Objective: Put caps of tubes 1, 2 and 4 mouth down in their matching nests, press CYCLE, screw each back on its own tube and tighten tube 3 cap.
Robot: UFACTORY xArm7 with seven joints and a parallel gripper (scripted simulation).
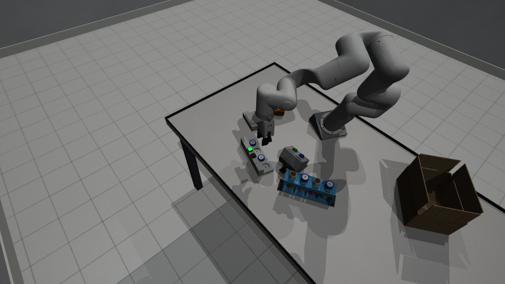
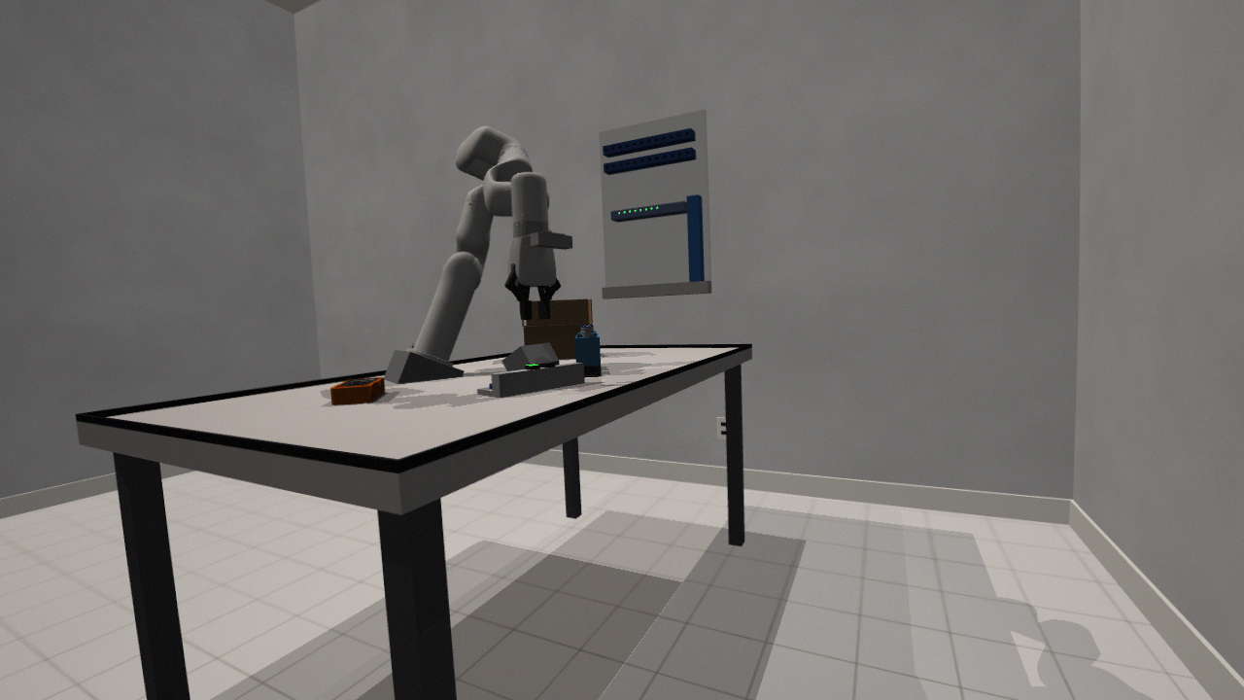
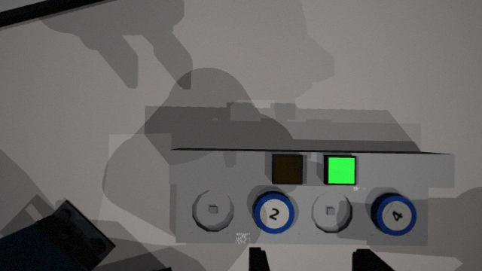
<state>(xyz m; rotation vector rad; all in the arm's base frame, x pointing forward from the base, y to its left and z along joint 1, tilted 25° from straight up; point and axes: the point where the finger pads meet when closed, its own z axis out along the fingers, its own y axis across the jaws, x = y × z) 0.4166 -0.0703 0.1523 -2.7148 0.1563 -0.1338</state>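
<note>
The grey cap tray (image 3: 301, 197) lies under my gripper (image 3: 314, 261), which hovers above it, open and empty, with its fingertips at the tray's near edge between nests 2 and 3. Blue-rimmed cap 2 (image 3: 273, 213) and cap 4 (image 3: 395, 214) sit flat in their nests. Nest 1 (image 3: 213, 210) and nest 3 (image 3: 330, 211) are empty. The green lamp (image 3: 341, 170) is lit and the amber lamp (image 3: 287, 169) is dark. In the top view the blue tube rack (image 1: 307, 187) holds two capped tubes (image 1: 329, 184) (image 1: 304, 177) and two open ones (image 1: 317, 182) (image 1: 292, 174).
The key housing (image 1: 294, 157) with its green and blue keys stands between tray and rack. An orange multimeter (image 2: 357, 390) lies behind the arm. An open cardboard box (image 1: 439, 194) stands at the table's far right. The arm's base (image 1: 328, 123) is bolted near the back edge.
</note>
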